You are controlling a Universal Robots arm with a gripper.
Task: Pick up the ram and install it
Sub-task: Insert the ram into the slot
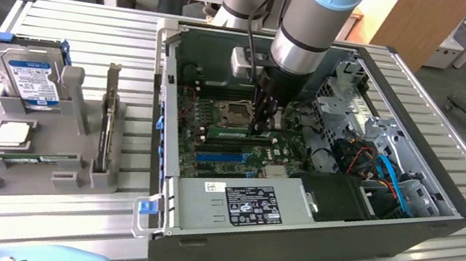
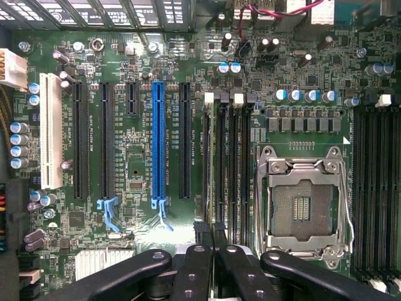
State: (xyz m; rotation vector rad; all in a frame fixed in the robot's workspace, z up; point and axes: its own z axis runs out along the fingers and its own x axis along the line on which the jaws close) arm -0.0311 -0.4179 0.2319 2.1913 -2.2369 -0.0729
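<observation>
Clenching my black claw (image 1: pixel 263 131) on the thin green circuit-board ram stick (image 1: pixel 229 132), I hold it edge-down at a motherboard slot beside the silver processor socket (image 1: pixel 236 112), centre frame, so it seats squarely.

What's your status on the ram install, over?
End effector shut on ram, low inside case. Ram at memory slots beside CPU socket, seating unclear. No obstruction seen.

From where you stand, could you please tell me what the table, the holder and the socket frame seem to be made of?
The table looks like aluminium: matte silver slotted profiles. The holder is probably plastic: flat grey, blocky moulded shapes. The socket frame is metal, perhaps steel: shiny stamped sheet catching the light.
</observation>
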